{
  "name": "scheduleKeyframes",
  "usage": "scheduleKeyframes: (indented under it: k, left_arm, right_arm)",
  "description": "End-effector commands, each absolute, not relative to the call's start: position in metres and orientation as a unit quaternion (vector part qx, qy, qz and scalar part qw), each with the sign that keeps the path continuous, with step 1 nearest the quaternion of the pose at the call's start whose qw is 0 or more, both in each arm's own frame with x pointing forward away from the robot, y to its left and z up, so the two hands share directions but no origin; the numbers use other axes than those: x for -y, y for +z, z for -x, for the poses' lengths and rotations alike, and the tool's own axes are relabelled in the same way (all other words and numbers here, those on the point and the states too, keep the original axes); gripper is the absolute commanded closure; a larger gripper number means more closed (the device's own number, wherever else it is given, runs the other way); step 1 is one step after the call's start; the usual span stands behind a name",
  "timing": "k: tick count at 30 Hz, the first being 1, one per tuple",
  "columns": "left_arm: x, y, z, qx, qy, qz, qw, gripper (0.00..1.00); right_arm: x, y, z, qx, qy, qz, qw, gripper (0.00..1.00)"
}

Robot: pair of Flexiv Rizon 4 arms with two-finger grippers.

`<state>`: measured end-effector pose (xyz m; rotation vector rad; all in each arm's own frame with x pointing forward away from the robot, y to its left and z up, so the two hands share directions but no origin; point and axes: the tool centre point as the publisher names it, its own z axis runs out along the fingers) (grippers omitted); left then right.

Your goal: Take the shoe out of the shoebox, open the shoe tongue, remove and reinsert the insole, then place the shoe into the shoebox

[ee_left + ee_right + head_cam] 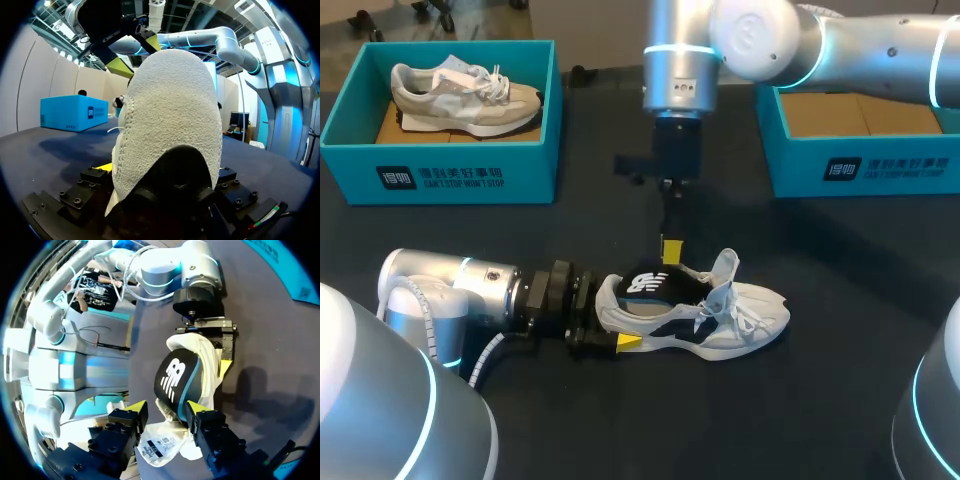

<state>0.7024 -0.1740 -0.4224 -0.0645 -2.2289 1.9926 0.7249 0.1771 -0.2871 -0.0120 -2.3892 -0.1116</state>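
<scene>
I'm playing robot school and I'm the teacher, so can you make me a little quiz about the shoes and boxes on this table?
1. True or false: the beige shoe lies inside the left shoebox.
2. Which end of the white shoe is at the left gripper? A) toe B) heel C) laces
3. Fill in: the insole sticking up out of the white shoe is coloured ____.

Key: 1 true; 2 B; 3 black.
</scene>
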Motion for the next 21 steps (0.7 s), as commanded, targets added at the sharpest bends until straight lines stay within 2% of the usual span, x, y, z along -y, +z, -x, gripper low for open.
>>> scheduleKeyframes:
  k: [1, 3, 8, 10, 12, 18, 21]
  left_arm:
    - [0.174, -0.424, -0.702, 0.743, 0.665, 0.021, 0.075, 1.0]
    - [0.174, -0.424, -0.702, 0.743, 0.665, 0.021, 0.075, 1.0]
    - [0.174, -0.424, -0.702, 0.743, 0.665, 0.021, 0.075, 1.0]
    - [0.174, -0.424, -0.702, 0.743, 0.665, 0.021, 0.075, 1.0]
    - [0.174, -0.424, -0.702, 0.743, 0.665, 0.021, 0.075, 1.0]
    - [0.174, -0.424, -0.702, 0.743, 0.665, 0.021, 0.075, 1.0]
    - [0.174, -0.424, -0.702, 0.743, 0.665, 0.021, 0.075, 1.0]
  right_arm:
    - [-0.185, -0.291, -0.729, 0.926, -0.031, 0.002, 0.376, 0.45]
    - [-0.186, -0.294, -0.73, 0.924, -0.022, 0.008, 0.383, 0.45]
    - [-0.183, -0.299, -0.731, 0.921, -0.018, 0.015, 0.389, 0.36]
    - [-0.181, -0.3, -0.73, 0.921, -0.018, 0.024, 0.389, 0.39]
    - [-0.178, -0.301, -0.729, 0.921, -0.017, 0.031, 0.389, 0.37]
    - [-0.178, -0.304, -0.724, 0.918, -0.021, 0.028, 0.394, 0.45]
    - [-0.178, -0.305, -0.723, 0.916, -0.026, 0.02, 0.4, 0.45]
